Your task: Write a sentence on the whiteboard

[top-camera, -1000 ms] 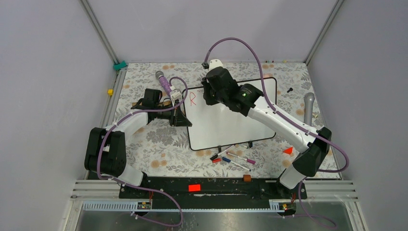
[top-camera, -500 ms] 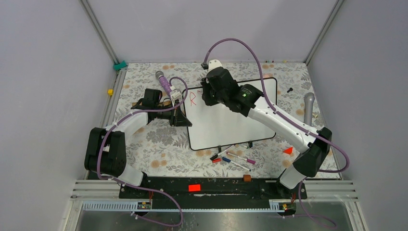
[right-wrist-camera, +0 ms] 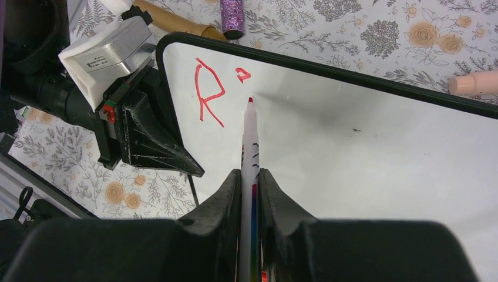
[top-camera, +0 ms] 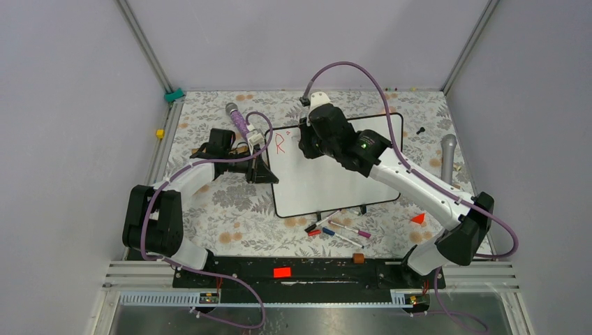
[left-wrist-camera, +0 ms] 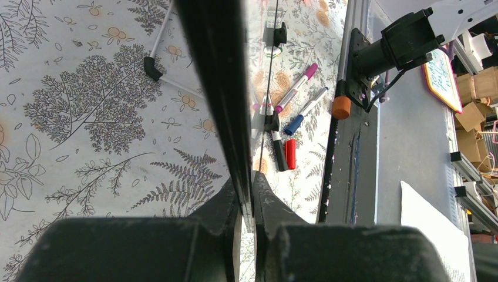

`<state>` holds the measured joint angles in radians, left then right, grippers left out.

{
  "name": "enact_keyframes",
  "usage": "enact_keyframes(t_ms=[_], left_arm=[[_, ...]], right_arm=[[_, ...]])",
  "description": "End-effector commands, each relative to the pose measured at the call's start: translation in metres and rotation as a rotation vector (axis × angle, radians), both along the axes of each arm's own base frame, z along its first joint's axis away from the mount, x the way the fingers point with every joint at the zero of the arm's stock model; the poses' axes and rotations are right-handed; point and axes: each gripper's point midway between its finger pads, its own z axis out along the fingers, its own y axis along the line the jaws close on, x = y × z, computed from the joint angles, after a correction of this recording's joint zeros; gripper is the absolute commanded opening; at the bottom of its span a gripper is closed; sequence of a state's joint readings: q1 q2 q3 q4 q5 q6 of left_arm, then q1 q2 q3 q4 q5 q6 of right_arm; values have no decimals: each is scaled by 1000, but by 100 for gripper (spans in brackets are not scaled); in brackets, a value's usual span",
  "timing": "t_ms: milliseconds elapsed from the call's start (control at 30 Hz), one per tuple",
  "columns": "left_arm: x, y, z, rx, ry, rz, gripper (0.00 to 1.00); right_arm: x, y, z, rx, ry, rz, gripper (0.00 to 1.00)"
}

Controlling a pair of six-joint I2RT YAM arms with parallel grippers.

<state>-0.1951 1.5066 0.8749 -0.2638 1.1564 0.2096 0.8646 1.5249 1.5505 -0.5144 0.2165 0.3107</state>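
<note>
The whiteboard point(top-camera: 328, 183) stands tilted up on the floral table cover, its surface mostly blank point(right-wrist-camera: 364, 147). Of the sentence, only a red "R" point(top-camera: 280, 144) point(right-wrist-camera: 208, 91) and a small red mark point(right-wrist-camera: 242, 73) beside it show near the top left corner. My right gripper point(top-camera: 306, 142) point(right-wrist-camera: 251, 176) is shut on a red marker point(right-wrist-camera: 250, 138). The marker's tip is at the board just right of the "R", below the small mark. My left gripper point(top-camera: 264, 169) point(left-wrist-camera: 246, 200) is shut on the whiteboard's left rim point(left-wrist-camera: 214, 70).
Several loose markers point(top-camera: 342, 230) point(left-wrist-camera: 296, 88) and a red cap point(top-camera: 313, 232) point(left-wrist-camera: 290, 154) lie in front of the board. A purple microphone point(top-camera: 237, 115) lies at the back left. A grey microphone point(top-camera: 448, 157) and an orange wedge point(top-camera: 418, 218) lie at the right. A brown block point(top-camera: 358, 258) sits on the base rail.
My right wrist and arm have shifted a little to the right with the marker. The left arm and the board have not moved.
</note>
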Motion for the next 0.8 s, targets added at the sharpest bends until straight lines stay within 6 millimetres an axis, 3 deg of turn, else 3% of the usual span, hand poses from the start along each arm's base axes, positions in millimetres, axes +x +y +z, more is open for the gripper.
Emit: enact_keyframes(t_ms=[0,267,767], left_arm=[[11,2,-5,62,-113,0,0],[11,2,-5,61,-115,0,0],[10,2,-4,60,-118,-2,0]], right_arm=[[3,3,16,50,-31,8,0],[9,12,17,48,-27,19,0],[8,4,1,0,15,-21,0]])
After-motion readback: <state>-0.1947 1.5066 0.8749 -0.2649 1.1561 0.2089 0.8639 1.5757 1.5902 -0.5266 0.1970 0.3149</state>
